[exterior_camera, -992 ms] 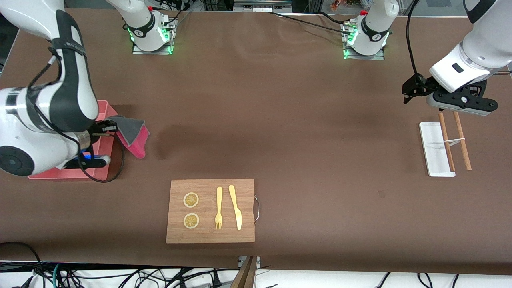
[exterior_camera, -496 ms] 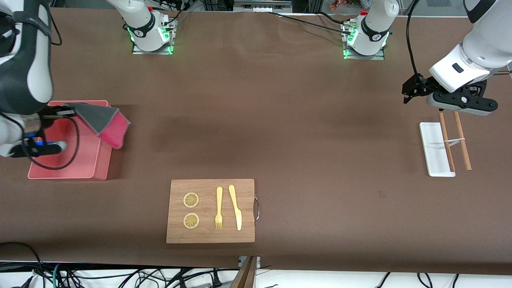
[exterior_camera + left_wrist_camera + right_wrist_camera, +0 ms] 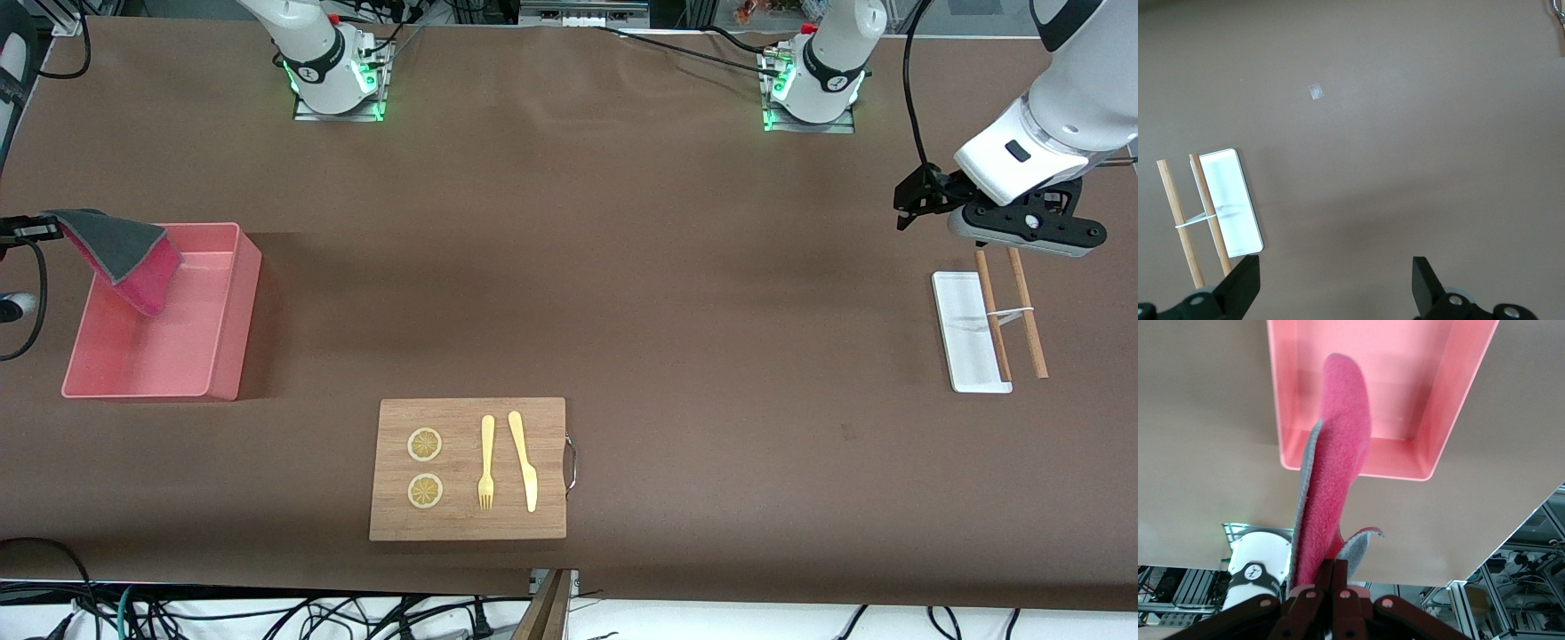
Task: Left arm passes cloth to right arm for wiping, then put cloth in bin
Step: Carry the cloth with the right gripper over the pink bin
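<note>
Over the bin (image 3: 233, 307), at the right arm's end of the table (image 3: 622, 267), the cloth (image 3: 120, 253) hangs in the air, dark grey on its upper face and red-pink underneath. The right gripper (image 3: 1333, 577) is clamped on one edge, and the cloth's long axis slopes down from that pinch toward the tub's floor. Brown covering spreads across the tabletop, with cables along its edges. The left gripper (image 3: 1337, 283) waits with fingers spread above the chopsticks (image 3: 1009, 311) and white tray (image 3: 960, 324).
</note>
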